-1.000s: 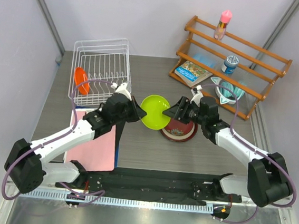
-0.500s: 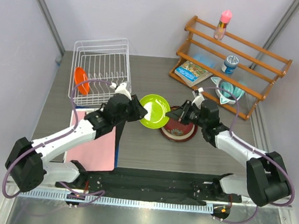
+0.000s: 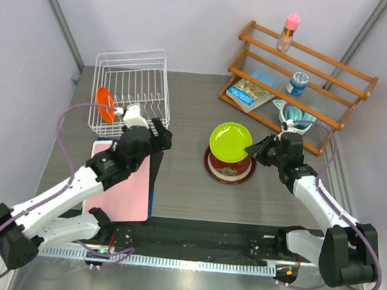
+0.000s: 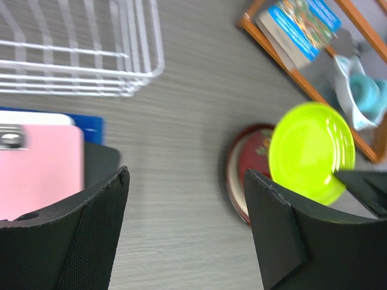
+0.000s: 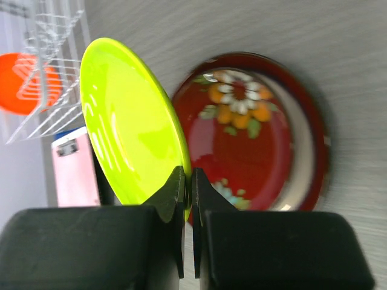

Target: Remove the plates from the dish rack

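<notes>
room: bare tabletop [image 3: 190,110] left of red plate [image 3: 229,171] | my right tool [image 5: 187,176] pinches lime plate [image 3: 229,140] rim, just over it | my left tool [image 4: 186,181] open, empty

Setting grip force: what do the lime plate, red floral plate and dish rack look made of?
Lime plate: probably plastic or melamine, glossy; thin rim, uniform colour, streaky highlights.
Red floral plate: glazed ceramic or melamine, can't tell; shiny, printed flowers.
Dish rack: white coated metal wire, likely; thin, often bent, evenly white rods.
</notes>
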{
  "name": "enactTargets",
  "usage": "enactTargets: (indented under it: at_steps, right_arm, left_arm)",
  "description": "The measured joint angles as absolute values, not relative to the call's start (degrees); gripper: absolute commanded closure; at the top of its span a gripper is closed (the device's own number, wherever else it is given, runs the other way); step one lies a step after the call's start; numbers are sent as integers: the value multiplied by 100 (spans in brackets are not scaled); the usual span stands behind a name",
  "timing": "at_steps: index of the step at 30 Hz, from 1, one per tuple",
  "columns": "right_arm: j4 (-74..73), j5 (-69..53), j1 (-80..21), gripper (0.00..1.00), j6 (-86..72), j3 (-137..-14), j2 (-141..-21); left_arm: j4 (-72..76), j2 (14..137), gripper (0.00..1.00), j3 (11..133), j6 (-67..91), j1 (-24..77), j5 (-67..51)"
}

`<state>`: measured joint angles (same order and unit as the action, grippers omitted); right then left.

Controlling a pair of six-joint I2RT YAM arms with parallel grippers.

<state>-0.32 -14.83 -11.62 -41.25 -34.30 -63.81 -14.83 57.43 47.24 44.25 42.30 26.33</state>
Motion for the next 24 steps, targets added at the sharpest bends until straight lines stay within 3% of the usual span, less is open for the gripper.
enactTargets:
  at_steps: [10, 17, 20, 22, 24]
  right_arm:
    - [-480, -1428, -760, 99, -3896, -3415, -7140]
    - [-386, -1535, -690, 99, -3793, -3415, -7636]
    - [-163, -1747, -685, 89, -3800, -3417, -7885]
    - [-51, -1831, -672, 69, -3806, -3417, -7957]
    - [1, -1859, -663, 62, -3798, -3417, -7975]
  left_arm:
    - [-2217, 4609, 8, 4724, 3975, 4228, 4351]
    - [-2440, 4484, 1, 4724, 3660, 4228, 5111]
    - [-2510, 4497, 0, 4724, 3555, 4228, 5341]
    - [-2532, 4512, 1, 4724, 3524, 4228, 5468]
    - [-2530, 4530, 1, 4724, 3481, 4228, 5555]
